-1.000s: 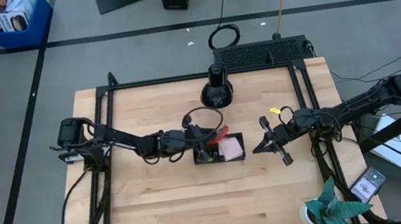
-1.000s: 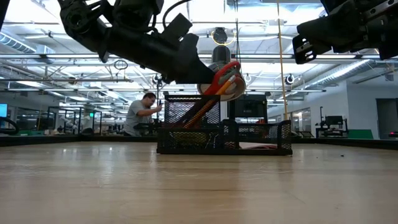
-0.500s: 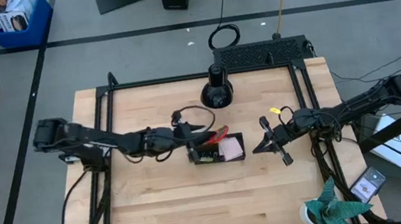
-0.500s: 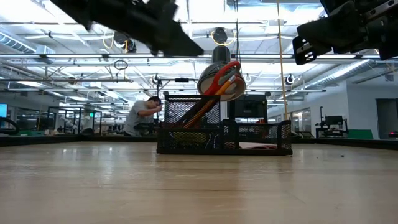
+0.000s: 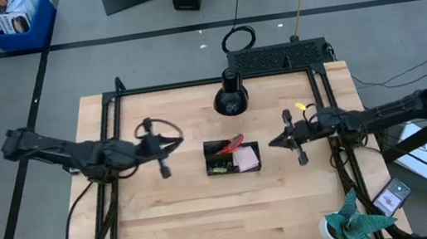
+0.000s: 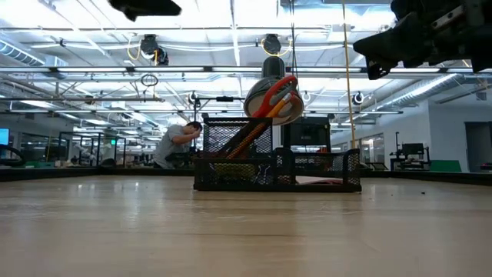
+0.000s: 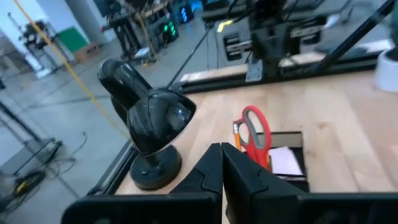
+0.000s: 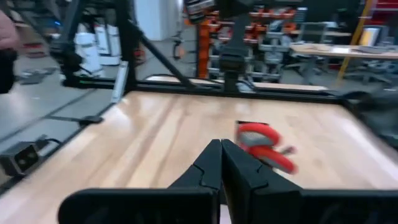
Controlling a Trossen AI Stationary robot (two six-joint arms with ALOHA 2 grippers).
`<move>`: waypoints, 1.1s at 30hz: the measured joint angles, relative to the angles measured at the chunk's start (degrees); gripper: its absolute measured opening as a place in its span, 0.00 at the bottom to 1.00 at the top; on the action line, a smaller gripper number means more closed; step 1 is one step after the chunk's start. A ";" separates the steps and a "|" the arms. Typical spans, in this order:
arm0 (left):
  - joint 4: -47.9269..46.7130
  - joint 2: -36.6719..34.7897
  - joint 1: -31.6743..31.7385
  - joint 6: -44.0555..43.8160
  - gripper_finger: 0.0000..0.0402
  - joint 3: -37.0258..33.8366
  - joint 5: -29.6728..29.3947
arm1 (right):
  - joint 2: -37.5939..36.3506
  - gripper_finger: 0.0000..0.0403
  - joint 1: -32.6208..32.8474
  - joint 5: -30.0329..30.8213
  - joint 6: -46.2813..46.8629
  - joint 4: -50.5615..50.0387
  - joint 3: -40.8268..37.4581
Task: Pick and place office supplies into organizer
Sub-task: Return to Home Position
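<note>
Your left gripper [image 7: 222, 149] has pulled back to nine o'clock, clenched empty; the right gripper [image 8: 221, 144] likewise at three. The red-handled scissors [image 5: 232, 143] remain in the organizer [image 5: 234, 172].

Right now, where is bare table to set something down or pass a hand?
The table is bare across the wide stretch from the organizer to the edge by the potted plant. The corner beside the black cone, on the left arm's side, is bare too. Crowded: the middle row, left gripper, organizer, right gripper, cone just behind.
</note>
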 joint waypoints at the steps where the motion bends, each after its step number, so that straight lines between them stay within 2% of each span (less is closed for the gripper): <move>1: 1.08 -1.88 -0.52 0.43 0.01 -1.67 0.04 | -1.93 0.00 -0.91 -0.07 -0.36 -2.00 0.00; 6: 12.30 -9.51 -1.70 0.97 0.01 -13.22 1.13 | -10.05 0.00 -4.43 -1.32 -0.60 -9.46 0.00; 9: 22.79 -12.49 -1.76 2.87 0.00 -20.92 5.52 | -12.43 0.00 -5.39 -4.59 -0.04 -11.37 0.00; 11: 28.66 -14.04 -1.76 4.30 0.00 -25.36 6.99 | -13.45 0.00 -5.67 -4.70 0.01 -12.31 -0.11; 14: 32.95 -17.05 -1.40 4.78 0.00 -30.09 9.53 | -15.25 0.00 -6.84 -4.80 -0.21 -12.13 -2.13; 17: 32.79 -20.43 -0.13 3.72 0.00 -32.80 15.74 | -16.84 0.00 -8.92 -7.58 1.23 -9.82 -5.35; 20: 29.96 -23.69 1.73 2.94 0.00 -33.61 19.26 | -18.19 0.00 -11.48 -11.44 3.89 -2.66 -9.67; 24: 24.10 -27.93 3.91 2.22 0.00 -33.65 19.78 | -19.49 0.00 -15.33 -12.91 7.34 4.27 -13.81; 33: 13.28 -36.69 4.81 0.89 0.00 -34.28 19.27 | -19.51 0.00 -20.33 -15.28 8.41 0.58 -14.38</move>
